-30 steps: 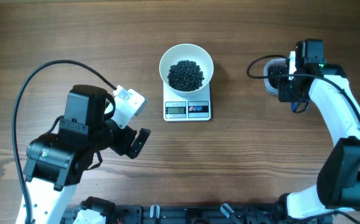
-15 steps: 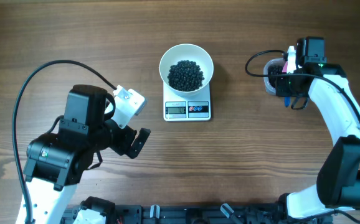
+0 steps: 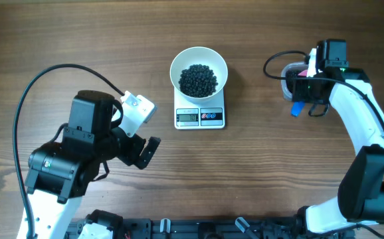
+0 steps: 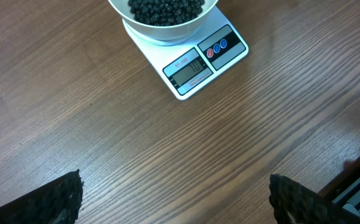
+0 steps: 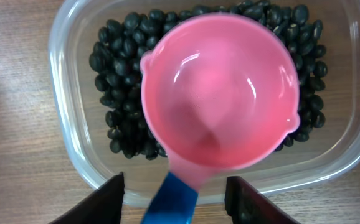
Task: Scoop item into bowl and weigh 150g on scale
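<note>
The white bowl stands on the small white scale at the table's middle, holding a dark pile of the item. In the left wrist view the bowl and the scale lie far ahead of my open left gripper, which has only bare wood between its fingers. My right gripper hovers at the near rim of a clear tub of the item. A pink scoop rests in the tub. Its blue handle sticks out between my open jaws, touching neither.
The clear tub sits at the right, under my right arm, with a black cable looping beside it. My left arm fills the lower left of the table. A dark rail runs along the front edge.
My right gripper has gone from shut to open and let go of the scoop. Its blue handle has dropped and swung toward the left. The left arm has not moved.
</note>
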